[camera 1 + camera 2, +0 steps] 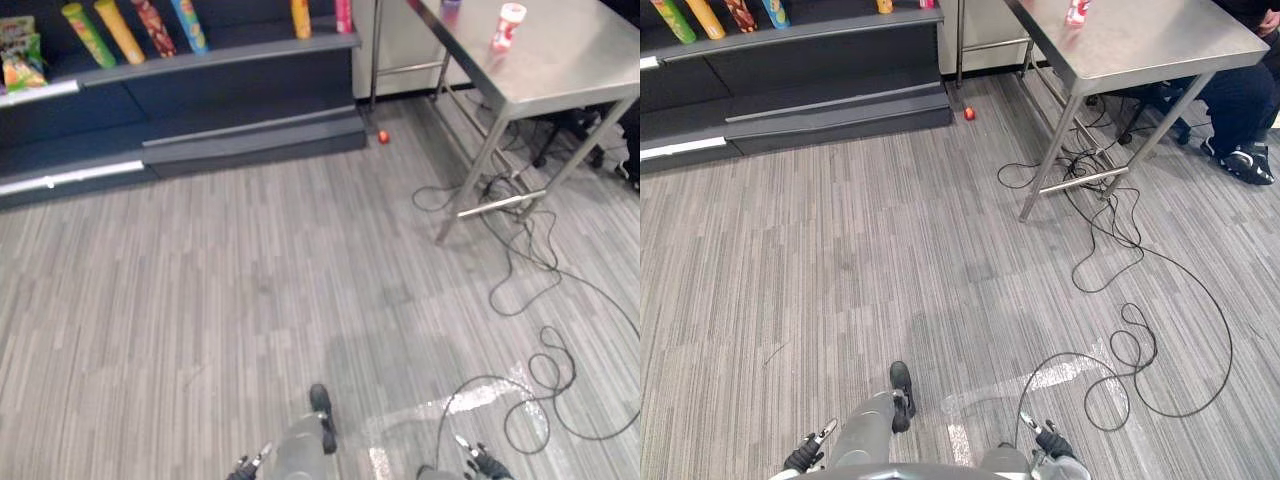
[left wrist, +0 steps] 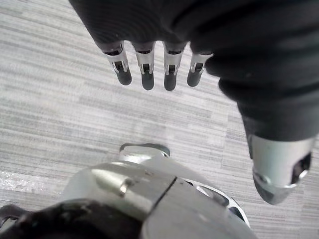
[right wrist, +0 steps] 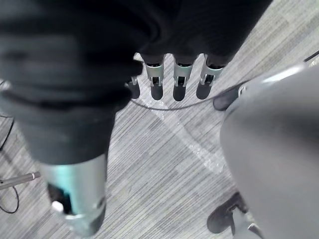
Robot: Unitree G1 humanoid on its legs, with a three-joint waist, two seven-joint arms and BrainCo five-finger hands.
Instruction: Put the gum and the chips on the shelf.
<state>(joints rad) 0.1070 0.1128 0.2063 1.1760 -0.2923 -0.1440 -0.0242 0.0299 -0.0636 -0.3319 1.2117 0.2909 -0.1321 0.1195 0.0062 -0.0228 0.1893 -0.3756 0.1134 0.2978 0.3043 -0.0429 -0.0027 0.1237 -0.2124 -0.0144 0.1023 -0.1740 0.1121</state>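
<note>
Brushed steel forms the table [image 1: 560, 70] at the far right: a flat matte top on thin angled legs. The gum [image 1: 508, 25], a small red-and-white tub, stands upright on that top, well apart from both hands. Beside it, a purple item [image 1: 450, 3] is cut off by the frame edge and cannot be identified.

Shelf [image 1: 230, 52]: dark flat boards, stepped, at the far left. Chip tubes [image 1: 120, 30], tall cylinders in green, yellow, red, blue, orange and pink, stand in a row on the upper board; their tops are cut off. Snack bags [image 1: 20, 58] sit at the left end.

Floor [image 1: 200, 300]: grey, finely striped planks. A small red ball [image 1: 383, 137] lies on it near the shelf corner.

Left hand [image 2: 171, 69]: low at the robot's side, fingers straight and side by side, thumb apart, holding nothing. Right hand [image 3: 179, 79]: same posture, empty.

A seated person's dark legs and shoe [image 1: 1245, 165] show past the table, partly hidden by it.
</note>
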